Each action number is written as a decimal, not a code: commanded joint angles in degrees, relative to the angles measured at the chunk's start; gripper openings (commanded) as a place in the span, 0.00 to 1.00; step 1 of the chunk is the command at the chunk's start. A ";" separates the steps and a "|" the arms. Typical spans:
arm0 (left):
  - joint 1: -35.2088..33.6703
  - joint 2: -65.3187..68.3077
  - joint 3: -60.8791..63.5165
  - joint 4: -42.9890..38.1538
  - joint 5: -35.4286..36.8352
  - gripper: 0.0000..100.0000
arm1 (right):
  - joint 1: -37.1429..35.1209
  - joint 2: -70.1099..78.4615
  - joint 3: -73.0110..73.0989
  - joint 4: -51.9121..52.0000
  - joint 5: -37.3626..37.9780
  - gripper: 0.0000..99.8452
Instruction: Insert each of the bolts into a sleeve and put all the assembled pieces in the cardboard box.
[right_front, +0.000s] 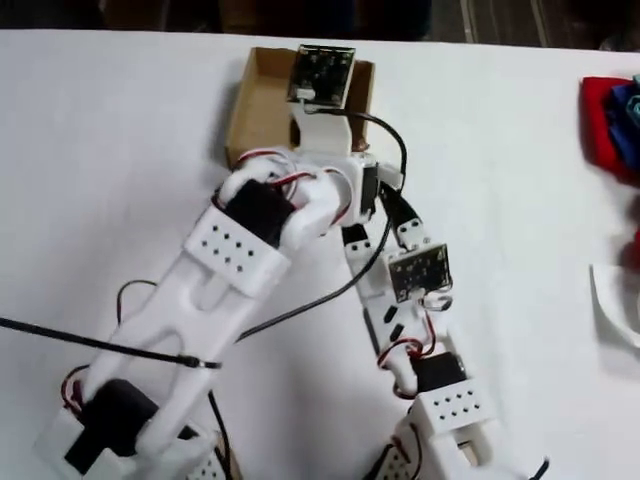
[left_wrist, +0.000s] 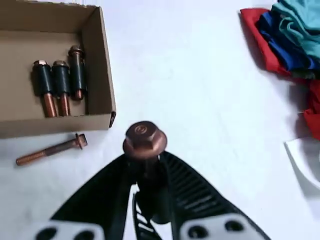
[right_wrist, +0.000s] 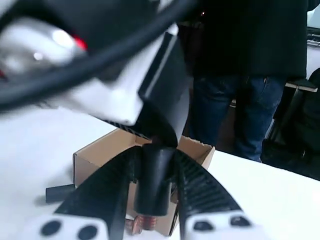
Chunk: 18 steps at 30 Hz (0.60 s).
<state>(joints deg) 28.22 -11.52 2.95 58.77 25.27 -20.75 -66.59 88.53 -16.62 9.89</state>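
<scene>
My left gripper (left_wrist: 145, 159) is shut on a copper bolt (left_wrist: 145, 139), gripped just under its hex head. My right gripper (right_wrist: 154, 154) is shut on a black sleeve (right_wrist: 152, 180), and the bolt's threaded tip (right_wrist: 146, 221) pokes out of its lower end. The left gripper sits directly above the sleeve. Both meet just in front of the cardboard box (right_front: 255, 110). Three assembled pieces (left_wrist: 60, 80) lie in the box (left_wrist: 97, 65). A loose bolt (left_wrist: 50, 150) lies on the table beside the box, and a loose sleeve (right_wrist: 59, 192) lies near it.
A pile of red, blue and teal cloth (left_wrist: 285, 40) lies at the table's right edge (right_front: 612, 120), with a white object (left_wrist: 305, 160) near it. Cables hang from both arms. People stand beyond the table's far side.
</scene>
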 joint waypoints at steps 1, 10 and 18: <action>-0.44 0.00 -2.77 4.22 -0.62 0.10 | 0.40 -1.80 -0.97 -2.33 0.18 0.02; -0.53 -0.18 -4.53 8.18 -0.44 0.44 | 0.40 -1.54 -0.88 -2.24 0.18 0.02; -5.10 -0.18 -15.34 8.35 -0.44 0.44 | 0.40 -1.45 -0.53 -2.24 0.18 0.02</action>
<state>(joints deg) 25.58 -11.34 -6.99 66.95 24.92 -20.84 -66.68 88.53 -16.97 9.98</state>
